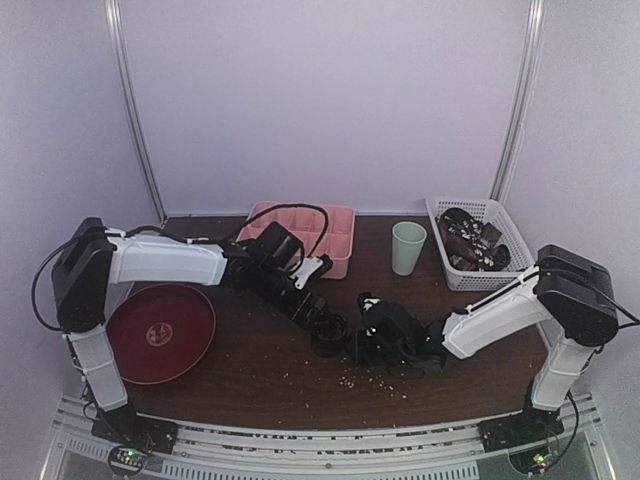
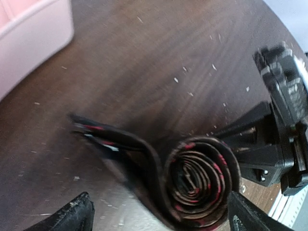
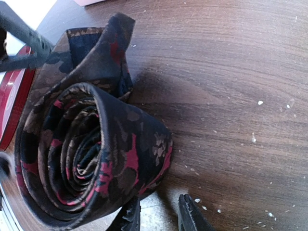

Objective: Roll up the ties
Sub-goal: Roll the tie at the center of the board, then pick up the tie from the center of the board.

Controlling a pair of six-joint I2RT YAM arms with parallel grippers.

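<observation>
The rolled tie (image 3: 91,144) stands on its edge near the middle of the bench (image 1: 250,385). It is a dark coil with red and tan flowers, its layers fairly even, and a loose tail (image 2: 103,137) stands on its edge beside it. The left jaws stand wide apart with the coil between them. Neither of their fingers (image 2: 77,214) touches the fabric, so nothing on that side holds the roll. The right jaws sit part-open on the coil's right. Bare wood shows between their fingers (image 3: 190,216), one of which rests against the outer wrap, so I read them as bracing rather than grasping. I judge the winding nearly done, with the tail left to take in. Soft cloth like this loosens once it is free, so I would keep the right side leaning on the outer wrap while I bring the left jaws down over the tail close to the coil. From there I would wind on in short turns, keeping the cloth taut and the edges level so the coil does not cone out. Squeezing the flat faces hard would push the centre out. The pink tray (image 1: 335,250) lies just left of centre, the green cup (image 1: 408,247) is right of it, and the white basket (image 1: 470,204) with more ties (image 1: 472,242) is at far right.
</observation>
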